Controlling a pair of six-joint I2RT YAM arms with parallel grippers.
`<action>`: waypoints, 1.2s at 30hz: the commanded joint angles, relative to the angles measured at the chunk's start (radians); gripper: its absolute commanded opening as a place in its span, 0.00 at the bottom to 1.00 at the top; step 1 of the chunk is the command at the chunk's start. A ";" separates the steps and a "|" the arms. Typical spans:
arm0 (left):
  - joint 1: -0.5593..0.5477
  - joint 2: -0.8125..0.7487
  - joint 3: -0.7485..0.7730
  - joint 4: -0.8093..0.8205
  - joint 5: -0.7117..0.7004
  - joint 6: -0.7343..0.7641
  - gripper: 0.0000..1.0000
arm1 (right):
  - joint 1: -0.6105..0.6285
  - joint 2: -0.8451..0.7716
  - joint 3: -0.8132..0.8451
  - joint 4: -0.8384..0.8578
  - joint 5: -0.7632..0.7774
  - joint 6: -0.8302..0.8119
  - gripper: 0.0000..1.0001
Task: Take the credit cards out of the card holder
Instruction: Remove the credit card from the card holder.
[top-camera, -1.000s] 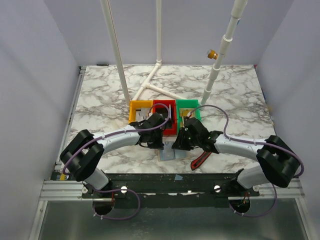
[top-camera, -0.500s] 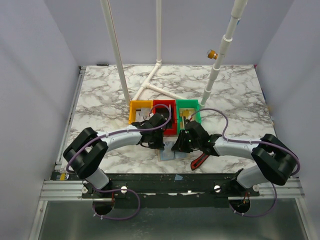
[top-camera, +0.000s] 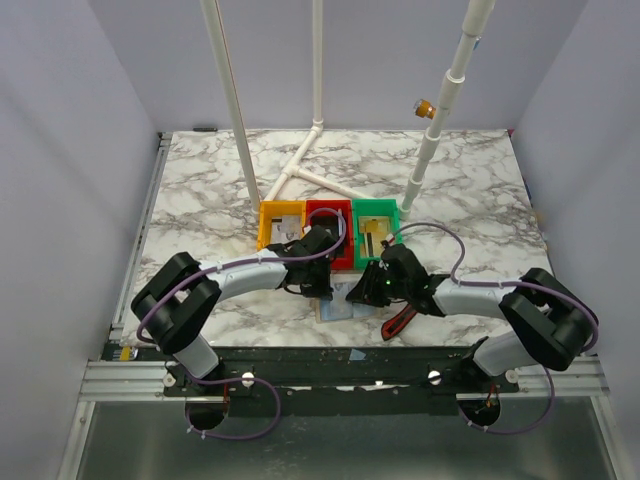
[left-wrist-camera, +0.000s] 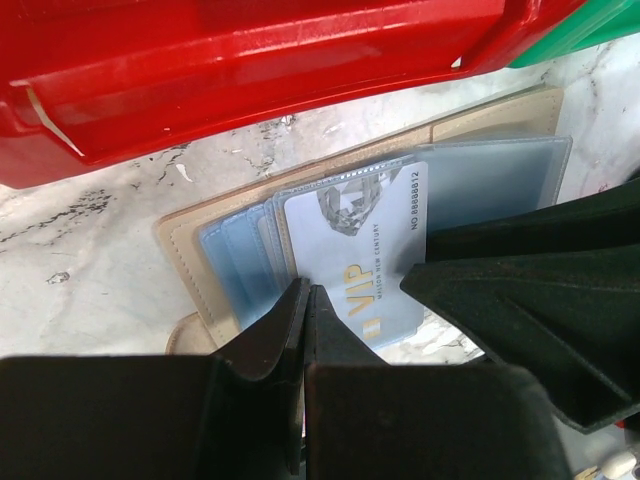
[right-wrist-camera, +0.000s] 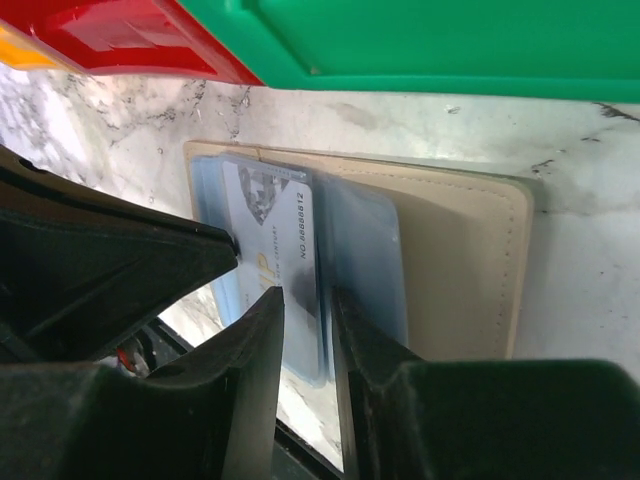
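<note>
The card holder (left-wrist-camera: 185, 262) lies open on the marble, tan rim around blue-grey pockets, just in front of the bins; it also shows in the right wrist view (right-wrist-camera: 465, 260) and the top view (top-camera: 338, 306). A pale blue credit card marked VIP (left-wrist-camera: 352, 245) sticks partly out of a pocket. My left gripper (left-wrist-camera: 305, 292) is shut, its tips on the pockets beside the card. My right gripper (right-wrist-camera: 305, 300) stands with its jaws a narrow gap apart over the card's long edge, tips down on it. Both grippers meet over the holder (top-camera: 340, 288).
A yellow bin (top-camera: 280, 222), a red bin (left-wrist-camera: 250, 60) and a green bin (right-wrist-camera: 450, 40) stand in a row right behind the holder; a yellowish flat item (top-camera: 372, 232) lies in the green one. A red-and-black tool (top-camera: 400, 320) lies to the right. White pipes (top-camera: 310, 175) stand behind.
My right gripper has come lower and a little nearer to the holder. My left gripper has stayed almost still over it.
</note>
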 joint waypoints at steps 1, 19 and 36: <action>-0.010 0.039 0.003 -0.015 0.006 0.002 0.00 | -0.031 -0.011 -0.062 0.118 -0.075 0.035 0.29; -0.009 0.043 -0.001 -0.022 0.009 0.000 0.00 | -0.091 0.080 -0.151 0.408 -0.220 0.142 0.17; -0.009 0.039 -0.039 -0.028 -0.005 -0.010 0.00 | -0.105 0.018 -0.193 0.366 -0.170 0.129 0.03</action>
